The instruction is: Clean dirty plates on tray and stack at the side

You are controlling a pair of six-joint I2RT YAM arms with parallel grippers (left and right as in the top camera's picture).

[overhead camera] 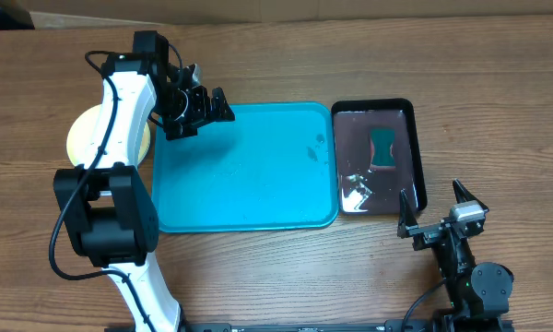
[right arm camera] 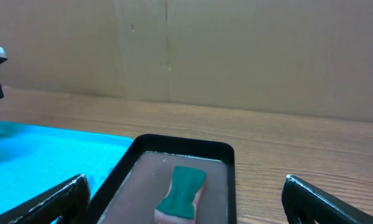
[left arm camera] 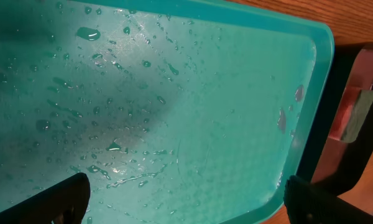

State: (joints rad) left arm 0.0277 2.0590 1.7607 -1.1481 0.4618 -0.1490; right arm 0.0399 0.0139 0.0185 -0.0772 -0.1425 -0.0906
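Observation:
The turquoise tray (overhead camera: 244,166) lies mid-table, wet with droplets and holding no plates; it also shows in the left wrist view (left arm camera: 174,112) and the right wrist view (right arm camera: 43,152). A yellow-green plate (overhead camera: 85,134) sits on the table left of the tray, mostly hidden by the left arm. The blue and white plates are not visible. My left gripper (overhead camera: 201,109) is open and empty over the tray's far left corner, its fingers wide apart (left arm camera: 183,199). My right gripper (overhead camera: 440,214) is open and empty near the front right, its fingers spread (right arm camera: 186,199).
A glossy black tray (overhead camera: 415,157) stands right of the turquoise one, holding water and a green-topped sponge (overhead camera: 383,149), also in the right wrist view (right arm camera: 183,190). A cardboard wall runs along the back of the table.

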